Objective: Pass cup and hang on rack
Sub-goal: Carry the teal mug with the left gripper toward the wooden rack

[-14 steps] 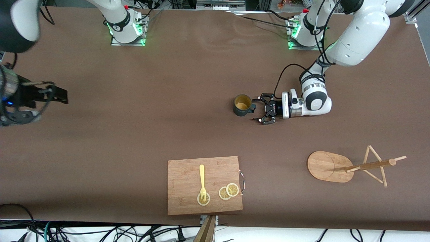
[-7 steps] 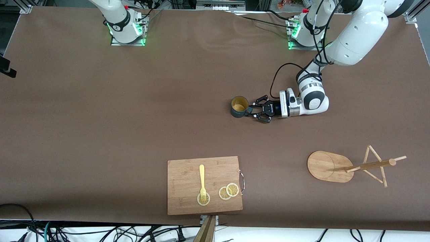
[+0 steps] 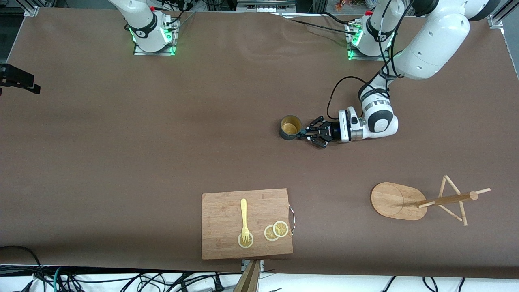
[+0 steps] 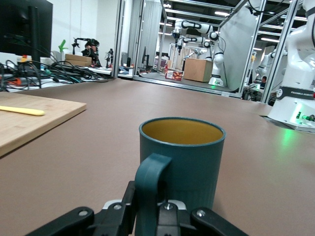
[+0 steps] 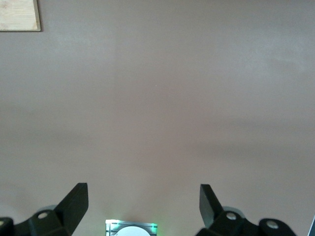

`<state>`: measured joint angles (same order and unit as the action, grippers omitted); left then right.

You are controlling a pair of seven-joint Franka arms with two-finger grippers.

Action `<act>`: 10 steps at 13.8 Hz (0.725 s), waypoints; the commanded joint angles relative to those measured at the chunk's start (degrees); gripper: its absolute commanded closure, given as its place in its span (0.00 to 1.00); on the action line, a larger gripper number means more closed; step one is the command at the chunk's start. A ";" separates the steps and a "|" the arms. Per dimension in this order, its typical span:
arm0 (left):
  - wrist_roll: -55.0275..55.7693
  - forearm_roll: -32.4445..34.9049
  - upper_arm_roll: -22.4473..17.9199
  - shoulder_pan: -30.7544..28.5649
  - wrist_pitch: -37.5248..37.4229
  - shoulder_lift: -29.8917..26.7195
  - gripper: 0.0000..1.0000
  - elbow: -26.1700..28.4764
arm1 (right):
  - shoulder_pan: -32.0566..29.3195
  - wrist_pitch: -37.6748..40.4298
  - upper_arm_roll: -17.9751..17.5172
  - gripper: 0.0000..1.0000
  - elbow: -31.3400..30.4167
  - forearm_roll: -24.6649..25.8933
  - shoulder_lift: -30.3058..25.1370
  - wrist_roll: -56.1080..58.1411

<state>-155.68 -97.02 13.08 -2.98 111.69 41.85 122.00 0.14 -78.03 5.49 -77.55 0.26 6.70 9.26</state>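
The dark teal cup (image 3: 290, 126) stands upright on the brown table near its middle, its yellowish inside showing. My left gripper (image 3: 303, 132) lies low and level beside it, shut on the cup's handle. In the left wrist view the handle (image 4: 150, 182) sits between the fingers of the left gripper (image 4: 150, 210), with the cup (image 4: 189, 157) right ahead. The bamboo rack (image 3: 391, 200) stands toward the left arm's end of the table, nearer to the front camera than the cup. My right gripper (image 3: 22, 82) is at the right arm's end, open and empty (image 5: 142, 199), high over bare table.
A wooden cutting board (image 3: 259, 207) lies near the table's front edge with a yellow fork (image 3: 244, 217) and lemon slices (image 3: 276, 231) on it. The board (image 4: 44, 120) also shows in the left wrist view, and its corner (image 5: 19, 14) in the right wrist view.
My left gripper moved in toward the cup and shut on its handle, nudging the cup slightly. The right arm pulled back toward its end of the table, mostly leaving the front view.
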 commanded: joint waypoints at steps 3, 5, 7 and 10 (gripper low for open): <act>7.10 14.00 0.10 -11.68 -3.04 -4.65 1.00 -0.44 | -1.02 0.60 -1.62 0.00 -1.72 0.97 -1.16 -0.47; 15.73 22.89 -0.16 -16.42 -7.78 -8.87 1.00 -0.62 | -0.49 0.60 -1.44 0.00 -1.72 0.97 -1.51 -0.56; 21.10 30.27 -0.25 -21.96 -13.22 -9.95 1.00 -3.32 | -0.49 0.68 -1.27 0.00 -1.72 0.80 -1.07 -0.12; 36.53 40.48 -0.52 -29.34 -21.93 -9.68 1.00 -10.18 | -0.31 0.34 -1.35 0.00 -1.72 0.79 -0.90 -0.38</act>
<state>-128.03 -61.54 12.01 -28.41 94.20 31.88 115.94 0.12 -77.66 4.70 -78.39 0.48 6.49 9.25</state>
